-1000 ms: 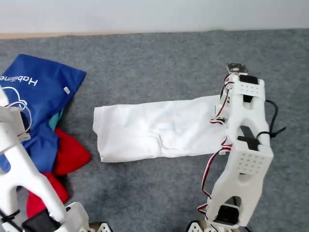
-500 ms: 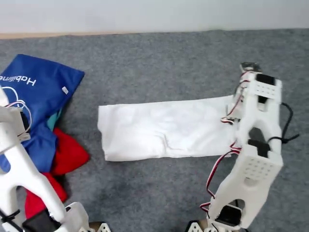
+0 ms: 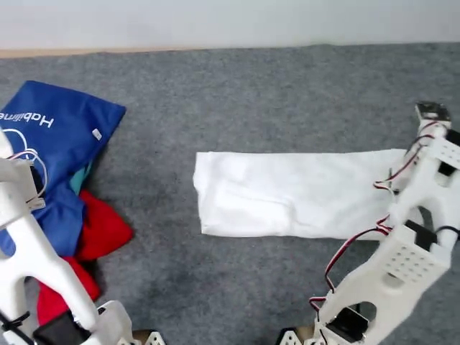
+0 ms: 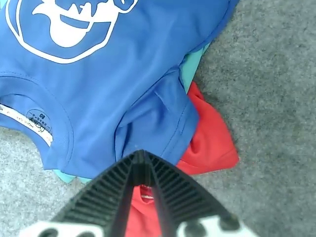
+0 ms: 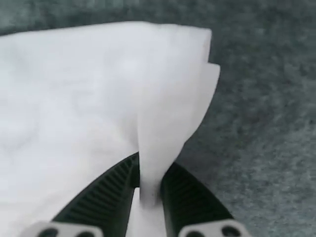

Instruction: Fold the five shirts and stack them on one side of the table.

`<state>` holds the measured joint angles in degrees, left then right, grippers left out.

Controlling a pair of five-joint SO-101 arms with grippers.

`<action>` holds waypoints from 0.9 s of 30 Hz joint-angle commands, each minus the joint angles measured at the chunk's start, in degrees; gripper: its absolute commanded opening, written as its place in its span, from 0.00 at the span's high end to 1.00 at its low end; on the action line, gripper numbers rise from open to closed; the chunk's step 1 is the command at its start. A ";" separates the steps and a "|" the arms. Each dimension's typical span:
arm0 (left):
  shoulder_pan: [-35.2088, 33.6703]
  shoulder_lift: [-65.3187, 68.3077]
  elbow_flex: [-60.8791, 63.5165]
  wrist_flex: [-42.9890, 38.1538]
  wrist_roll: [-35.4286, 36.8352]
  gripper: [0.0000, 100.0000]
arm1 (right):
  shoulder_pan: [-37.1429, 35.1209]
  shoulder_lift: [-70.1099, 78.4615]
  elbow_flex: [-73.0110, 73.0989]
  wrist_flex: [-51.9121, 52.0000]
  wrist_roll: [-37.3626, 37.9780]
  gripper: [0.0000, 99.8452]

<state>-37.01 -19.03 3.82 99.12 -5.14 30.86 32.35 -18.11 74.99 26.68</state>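
A white shirt (image 3: 295, 194), folded into a long strip, lies across the middle of the grey table. My right gripper (image 5: 148, 190) is shut on its right end, pinching a fold of the white shirt (image 5: 98, 118) between the black fingers (image 5: 185, 192); in the high view the right arm (image 3: 417, 215) stands at the table's right edge. A blue shirt (image 3: 54, 154) with white print lies over red (image 3: 100, 230) and teal cloth at the left. My left gripper (image 4: 143, 170) hangs shut just above the blue shirt (image 4: 113, 74), with nothing in it.
The left arm's white body (image 3: 36, 266) rises at the lower left beside the heap. Bare grey felt (image 3: 237, 93) runs behind and in front of the white shirt. A pale wall edge (image 3: 215, 47) bounds the table at the back.
The right arm has pulled the white shirt to the right, dragging the strip along the table and stretching it flatter. The left arm and the shirt heap have stayed put.
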 commanded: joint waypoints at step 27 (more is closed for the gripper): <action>0.09 -4.48 -1.71 1.41 -0.18 1.00 | -43.91 -23.08 -6.07 25.10 -12.40 0.99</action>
<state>-37.01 -19.82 3.82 99.12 -5.14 -8.79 12.75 -21.19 100.04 16.13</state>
